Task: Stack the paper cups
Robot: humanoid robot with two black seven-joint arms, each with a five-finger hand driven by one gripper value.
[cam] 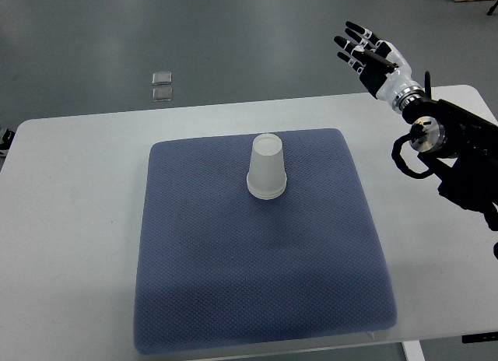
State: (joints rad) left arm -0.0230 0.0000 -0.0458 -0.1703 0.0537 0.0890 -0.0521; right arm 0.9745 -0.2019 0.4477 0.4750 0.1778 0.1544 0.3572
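Observation:
A stack of white paper cups (267,168) stands upside down near the middle of the blue mat (257,268), toward its far edge. My right hand (366,54) is raised above the table's far right corner, well to the right of the cups. Its fingers are spread and it holds nothing. The right arm (451,143) comes in from the right edge. The left arm is out of view.
The mat lies on a white table (70,221). Two small clear squares (162,85) lie on the grey floor beyond the table's far edge. A dark object (5,138) shows at the left edge.

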